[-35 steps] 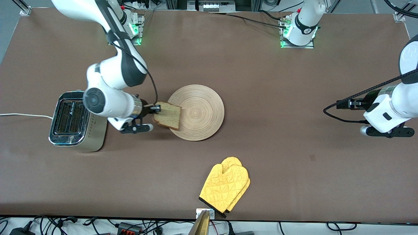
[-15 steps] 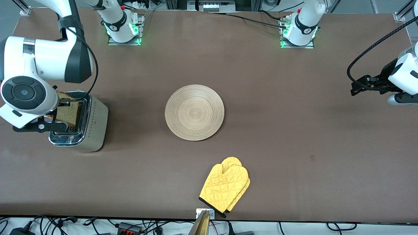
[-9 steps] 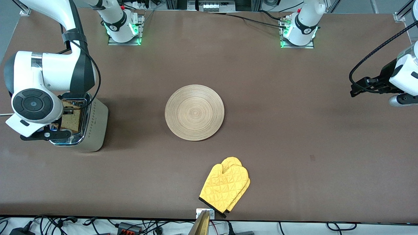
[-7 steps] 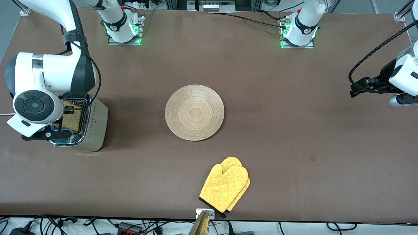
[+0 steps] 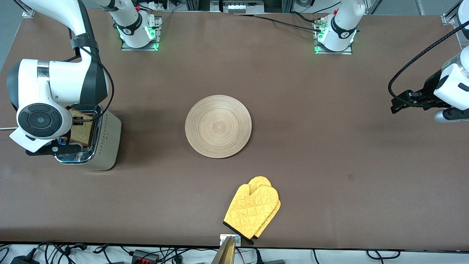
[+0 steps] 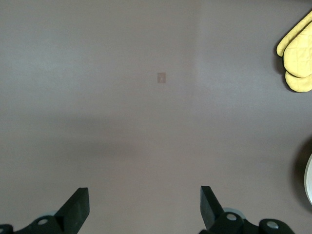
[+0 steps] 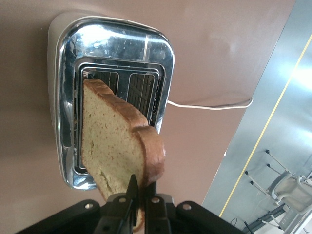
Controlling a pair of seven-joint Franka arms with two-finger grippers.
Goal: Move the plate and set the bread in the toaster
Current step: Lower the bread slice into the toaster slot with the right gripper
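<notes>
Toaster (image 5: 88,137) sits at the right arm's end of the table, chrome top up, its white cord (image 7: 209,106) trailing off over the table. Right arm reaches down from its base and folds forward, its wrist turned so the right gripper (image 7: 140,197) hangs directly over the toaster, fingers pinched tight on the crust edge of the bread (image 5: 81,129). Bread slice stands on edge above one slot, its lower end at the slot mouth. Plate (image 5: 218,126) lies flat near the table's middle, well apart from the toaster. Yellow oven mitt (image 5: 253,211) lies nearer the front camera than the plate, by the table edge. Left arm waits at its own end, held high, and the left gripper (image 6: 144,210) hovers over bare table with its fingers spread wide, holding nothing.
</notes>
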